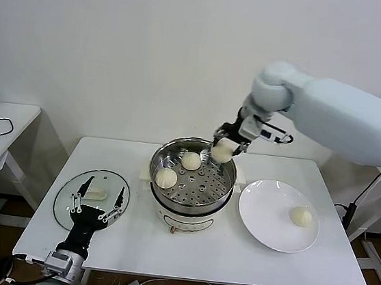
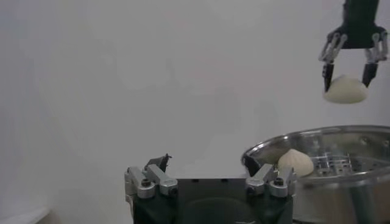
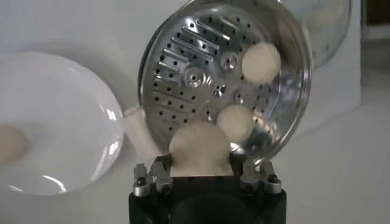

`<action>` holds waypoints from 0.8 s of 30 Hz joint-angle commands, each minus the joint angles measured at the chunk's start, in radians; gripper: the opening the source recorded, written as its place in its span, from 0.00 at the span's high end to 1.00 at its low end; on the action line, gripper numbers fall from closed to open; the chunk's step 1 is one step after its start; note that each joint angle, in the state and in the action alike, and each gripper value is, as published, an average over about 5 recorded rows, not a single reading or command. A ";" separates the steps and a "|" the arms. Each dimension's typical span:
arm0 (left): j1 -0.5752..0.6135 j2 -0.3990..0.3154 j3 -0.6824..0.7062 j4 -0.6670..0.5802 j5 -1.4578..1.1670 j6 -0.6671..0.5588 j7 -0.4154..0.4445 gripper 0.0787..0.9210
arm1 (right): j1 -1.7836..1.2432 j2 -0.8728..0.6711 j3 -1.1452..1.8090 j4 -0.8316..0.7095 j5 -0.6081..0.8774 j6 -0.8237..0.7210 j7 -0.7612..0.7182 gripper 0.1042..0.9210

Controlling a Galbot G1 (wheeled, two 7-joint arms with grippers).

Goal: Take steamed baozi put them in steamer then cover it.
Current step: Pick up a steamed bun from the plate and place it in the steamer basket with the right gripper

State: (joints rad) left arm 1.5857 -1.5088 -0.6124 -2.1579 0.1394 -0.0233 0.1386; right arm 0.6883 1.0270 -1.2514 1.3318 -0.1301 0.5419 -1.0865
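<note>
Right gripper hangs over the far rim of the round shiny stainless-steel steamer, fingers closed part-way around a small round cream-white dough baozi. Grip sits on the bun's upper sides, so its underside is free to land on the perforated steel tray; bun is clear of the tray, not yet released. Probably positioned at the far edge because two more baozi already occupy the tray: one at the back, one on the left side. Open tray area is toward the near right.

Fourth baozi waits on the flat white round plate, right of the steamer, well apart from it.

Left gripper is parked with fingers spread wide, holding nothing, over the round glass lid lying flat on the white table, left of the steamer. Likely staged there for the covering step.
</note>
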 commanded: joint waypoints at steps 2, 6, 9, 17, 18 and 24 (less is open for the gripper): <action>-0.003 0.001 -0.018 0.014 -0.005 -0.001 0.004 0.12 | -0.004 0.124 -0.068 0.046 -0.067 0.110 0.056 0.32; -0.006 0.001 -0.027 0.024 -0.006 -0.002 0.006 0.12 | -0.018 0.139 -0.075 0.067 -0.060 0.105 0.057 0.32; -0.008 0.001 -0.029 0.028 -0.007 -0.003 0.007 0.12 | -0.027 0.151 -0.078 0.079 -0.058 0.097 0.050 0.32; -0.011 0.002 -0.031 0.033 -0.007 -0.003 0.009 0.12 | -0.075 0.169 -0.095 0.067 -0.063 0.058 0.026 0.32; -0.011 0.002 -0.031 0.033 -0.007 -0.003 0.010 0.12 | -0.085 0.171 -0.095 0.060 -0.066 0.054 0.023 0.32; -0.011 0.003 -0.033 0.037 -0.007 -0.004 0.011 0.12 | -0.140 0.192 -0.085 0.028 -0.081 0.032 0.023 0.32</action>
State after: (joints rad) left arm 1.5752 -1.5067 -0.6433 -2.1234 0.1326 -0.0267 0.1492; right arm 0.6086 1.1899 -1.3317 1.3771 -0.1934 0.5901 -1.0582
